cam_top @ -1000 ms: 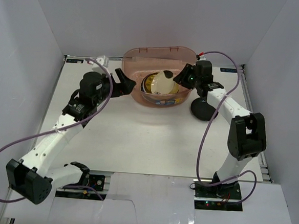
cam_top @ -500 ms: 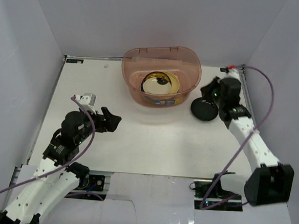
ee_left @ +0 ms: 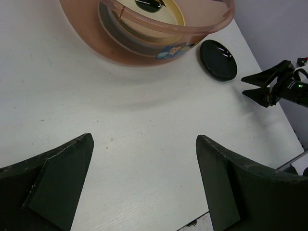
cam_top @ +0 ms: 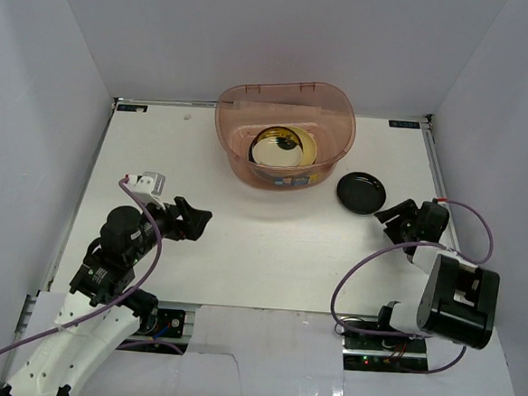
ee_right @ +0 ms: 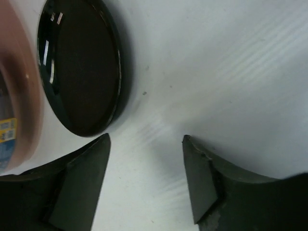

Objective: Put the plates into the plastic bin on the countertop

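The pinkish translucent plastic bin (cam_top: 341, 113) stands at the back middle of the white countertop (cam_top: 270, 244). Stacked plates lie in it, an amber-gold one (cam_top: 286, 148) on top; the plates under it are mostly hidden. A black plate (cam_top: 361, 192) lies on the countertop right of the bin, also in the left wrist view (ee_left: 218, 59) and the right wrist view (ee_right: 79, 67). My left gripper (cam_top: 199, 219) is open and empty, high at the left. My right gripper (cam_top: 391, 216) is open and empty, just right of the black plate, not touching it.
White walls close in the countertop at the back and both sides. Purple cables loop from both arms. The bin (ee_left: 144, 45) fills the upper part of the left wrist view, and its wall (ee_right: 14, 110) shows at the left edge of the right wrist view.
Both arms have drawn back from the bin toward the near edge. The right arm has folded down low by the black plate. The cream plate it held over the bin now lies in the bin.
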Available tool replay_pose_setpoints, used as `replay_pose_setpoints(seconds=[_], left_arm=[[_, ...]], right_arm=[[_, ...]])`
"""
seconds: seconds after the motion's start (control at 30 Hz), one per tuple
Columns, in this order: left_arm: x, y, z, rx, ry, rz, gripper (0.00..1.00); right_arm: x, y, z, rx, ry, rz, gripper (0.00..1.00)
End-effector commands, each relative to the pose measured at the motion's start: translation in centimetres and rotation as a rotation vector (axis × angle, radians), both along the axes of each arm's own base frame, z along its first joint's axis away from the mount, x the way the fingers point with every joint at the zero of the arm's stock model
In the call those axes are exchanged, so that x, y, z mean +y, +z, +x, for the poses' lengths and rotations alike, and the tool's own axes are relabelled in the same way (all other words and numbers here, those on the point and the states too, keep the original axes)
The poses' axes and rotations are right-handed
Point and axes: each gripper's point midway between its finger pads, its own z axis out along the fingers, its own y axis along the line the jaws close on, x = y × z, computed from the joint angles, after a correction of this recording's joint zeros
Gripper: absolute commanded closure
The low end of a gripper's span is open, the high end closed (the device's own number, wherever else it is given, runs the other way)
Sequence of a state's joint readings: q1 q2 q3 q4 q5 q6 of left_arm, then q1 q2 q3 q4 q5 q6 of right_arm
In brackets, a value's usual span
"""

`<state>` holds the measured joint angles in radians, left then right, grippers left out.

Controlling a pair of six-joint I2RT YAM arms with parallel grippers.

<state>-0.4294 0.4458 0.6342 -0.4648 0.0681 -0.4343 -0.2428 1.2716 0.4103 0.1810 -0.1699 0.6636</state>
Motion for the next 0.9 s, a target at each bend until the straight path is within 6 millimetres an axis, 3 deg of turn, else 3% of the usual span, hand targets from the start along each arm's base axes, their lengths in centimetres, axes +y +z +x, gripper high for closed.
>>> replay_pose_setpoints(seconds=[0.0,0.1,0.13,0.27,0.3,0.4,0.43,0.47,0.5,0.57,0.6,0.67,0.7,0.73,0.77,0.8,0.87], left_arm=[[-0.2,0.4,-0.3,-0.020,-0.019,0.001,0.02],[-0.3,0.1,-0.2,-0.011,-0.023,0.003,0.02],[-0.4,0.1,-0.2,-0.008,-0.028,0.004,0.02],[-0.4,-0.2,0.0,0.005,-0.029,0.015,0.02],[-0.4,-0.2,0.0,0.004,-0.029,0.016,0.02],[-0.5,-0.1,-0.1,-0.002,-0.038,0.024,0.02],[-0.4,0.1,-0.1,-0.009,-0.040,0.030,0.02],[-0.5,0.2,-0.2,-0.014,-0.048,0.029,0.02],[-0.6,0.4,-0.3,-0.020,-0.053,0.029,0.02],[-0.7,1.0,-0.6,-0.037,-0.067,0.024,0.02],[-0.9,1.2,-0.8,-0.047,-0.080,0.021,0.02],[-1.1,1.3,-1.0,-0.052,-0.093,0.021,0.02],[-1.3,1.2,-1.0,-0.050,-0.103,0.021,0.02],[-1.4,1.1,-1.0,-0.048,-0.108,0.023,0.02],[-1.5,1.1,-1.0,-0.047,-0.113,0.023,0.02],[-1.5,1.0,-1.0,-0.044,-0.116,0.025,0.02],[-1.5,0.9,-1.0,-0.042,-0.113,0.024,0.02]], right_arm=[[1.2,2.2,3.6,-0.149,-0.018,0.166,0.36],[1.3,1.3,5.8,-0.150,-0.032,0.241,0.43],[1.5,0.1,6.3,-0.123,-0.052,0.287,0.51],[1.4,-1.3,8.3,-0.116,-0.080,0.353,0.71],[1.3,-1.0,8.9,-0.126,-0.075,0.362,0.85],[1.1,0.8,9.0,-0.192,-0.076,0.372,0.92],[0.2,4.0,9.2,-0.281,-0.086,0.332,0.92],[-0.2,5.1,8.7,-0.307,-0.083,0.283,0.92],[-0.6,9.1,8.4,-0.401,-0.074,0.218,0.92],[-1.7,11.6,7.4,-0.411,-0.092,0.099,0.92],[-1.6,16.4,7.0,-0.531,-0.076,0.054,0.92],[-1.2,20.7,6.4,-0.631,-0.046,0.006,0.92],[0.0,24.5,6.2,-0.702,0.005,-0.006,0.92],[1.1,26.3,6.3,-0.729,0.046,-0.014,0.92],[2.3,27.6,6.7,-0.741,0.094,-0.023,0.92],[5.1,29.5,7.7,-0.737,0.190,-0.042,0.92],[8.3,30.7,8.9,-0.732,0.287,-0.075,0.92]])
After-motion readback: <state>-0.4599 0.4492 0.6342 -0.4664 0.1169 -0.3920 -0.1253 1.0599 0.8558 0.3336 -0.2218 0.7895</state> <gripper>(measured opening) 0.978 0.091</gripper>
